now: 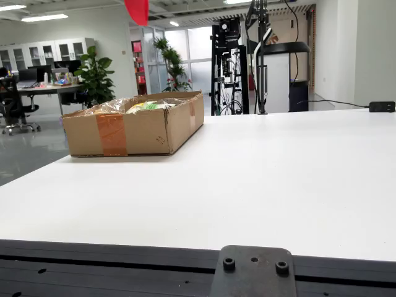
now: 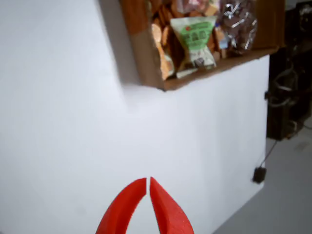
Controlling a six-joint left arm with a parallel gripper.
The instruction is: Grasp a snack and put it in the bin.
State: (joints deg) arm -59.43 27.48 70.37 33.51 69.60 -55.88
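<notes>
An open cardboard box point(image 1: 133, 127) stands on the white table point(image 1: 278, 179) at the back left and holds several snack packets point(image 1: 148, 106). In the wrist view the box point(image 2: 146, 58) is at the top, with a green-labelled bag point(image 2: 195, 39), a clear bag of dark pieces point(image 2: 237, 24) and orange snacks point(image 2: 161, 44) inside. My red gripper point(image 2: 147, 183) is shut and empty, its tips touching, high above bare table short of the box. In the fixed view only its red tip point(image 1: 138, 18) shows at the top edge, above the box.
A black power adapter point(image 1: 382, 106) with a cable lies at the table's far right edge; it also shows in the wrist view point(image 2: 259, 174). Black equipment racks point(image 1: 229, 68) stand behind the table. A black mount plate point(image 1: 253, 272) sits at the front edge.
</notes>
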